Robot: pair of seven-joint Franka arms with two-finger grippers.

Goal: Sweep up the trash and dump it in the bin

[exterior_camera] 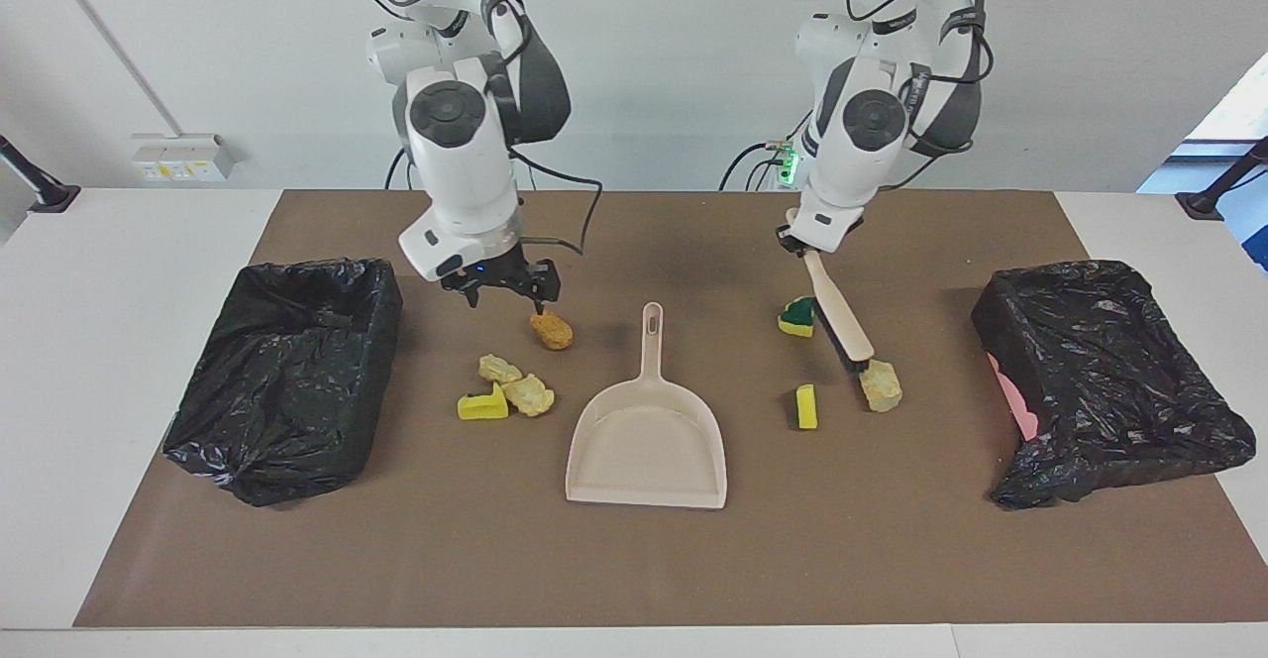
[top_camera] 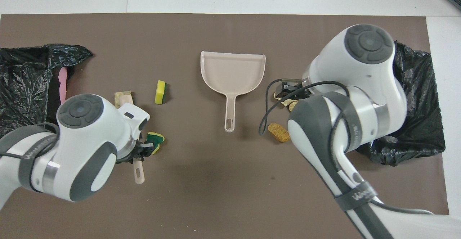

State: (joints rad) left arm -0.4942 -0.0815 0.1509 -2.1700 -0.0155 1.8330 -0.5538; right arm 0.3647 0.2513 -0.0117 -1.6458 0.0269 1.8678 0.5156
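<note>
A beige dustpan [exterior_camera: 646, 440] [top_camera: 233, 73] lies flat mid-mat, its handle toward the robots. My left gripper [exterior_camera: 797, 240] [top_camera: 138, 152] is shut on the handle of a beige brush [exterior_camera: 837, 306] [top_camera: 139, 172]. The brush slants down with its bristles against a beige foam chunk [exterior_camera: 881, 385] [top_camera: 120, 95]. A yellow-green sponge [exterior_camera: 795, 317] [top_camera: 155, 138] and a yellow sponge [exterior_camera: 807, 406] [top_camera: 160, 92] lie beside the brush. My right gripper [exterior_camera: 505, 286] [top_camera: 286, 88] is open, high over the mat beside an orange-brown lump [exterior_camera: 551, 330] [top_camera: 278, 132]. Two beige chunks [exterior_camera: 530, 395] and a yellow piece [exterior_camera: 482, 406] lie farther from the robots than the lump.
A black-bag-lined bin [exterior_camera: 297, 272] [top_camera: 425, 88] stands at the right arm's end of the table. Another one [exterior_camera: 1109, 276] [top_camera: 25, 55] stands at the left arm's end, with a pink patch showing on its side. All sit on a brown mat [exterior_camera: 634, 569].
</note>
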